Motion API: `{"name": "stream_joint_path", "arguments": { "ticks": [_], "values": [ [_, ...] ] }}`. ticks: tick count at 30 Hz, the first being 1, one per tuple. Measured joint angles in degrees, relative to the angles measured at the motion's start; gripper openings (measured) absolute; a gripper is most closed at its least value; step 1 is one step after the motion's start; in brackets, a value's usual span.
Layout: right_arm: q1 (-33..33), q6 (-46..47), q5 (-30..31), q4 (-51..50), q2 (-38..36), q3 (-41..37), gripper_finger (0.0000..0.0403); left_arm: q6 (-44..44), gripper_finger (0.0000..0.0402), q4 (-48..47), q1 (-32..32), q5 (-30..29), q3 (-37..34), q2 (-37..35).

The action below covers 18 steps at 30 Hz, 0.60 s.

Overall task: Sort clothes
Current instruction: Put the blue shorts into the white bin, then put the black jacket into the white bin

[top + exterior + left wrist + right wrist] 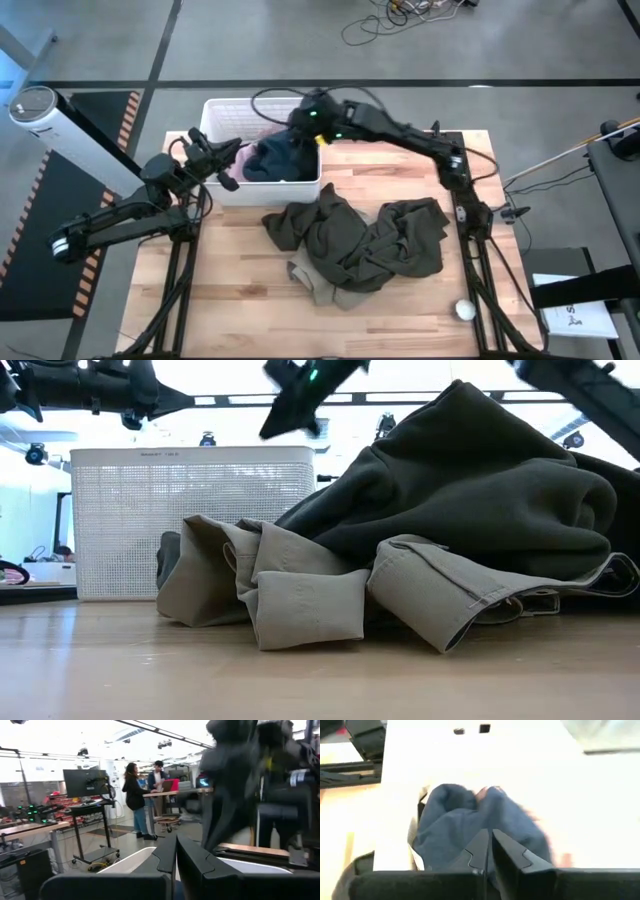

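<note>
A dark navy garment (275,160) lies bunched inside the white basket (215,112), and a bit of pale pink cloth (230,183) shows at the basket's near left corner. An olive-khaki garment (365,240) is heaped on the table in front of the basket, lying on a beige-tan garment (318,288). My right gripper (300,120) is shut and empty above the basket, over the navy garment (470,820). My left gripper (228,152) is shut and empty, level above the basket's left rim, pointing toward my right arm.
A small white ball (465,310) lies near the table's near right corner. Bare wood shows along the near edge (250,320). In the low view the olive heap (460,480) rises as high as the basket (190,520). People stand far off in the room (135,795).
</note>
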Motion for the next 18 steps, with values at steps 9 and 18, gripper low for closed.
{"name": "stream_joint_path", "arguments": {
  "ticks": [9,18],
  "values": [
    [5.7,-1.9,3.7,-18.0,-15.5,-0.2,0.0072,0.0,0.0000,-0.1,0.0,3.4,0.0,-0.5],
    [14.7,4.2,6.1,-32.2,-18.9,-11.9,0.0135,0.0,0.0000,-0.2,0.0,4.9,0.0,-0.5]
  ]
}}
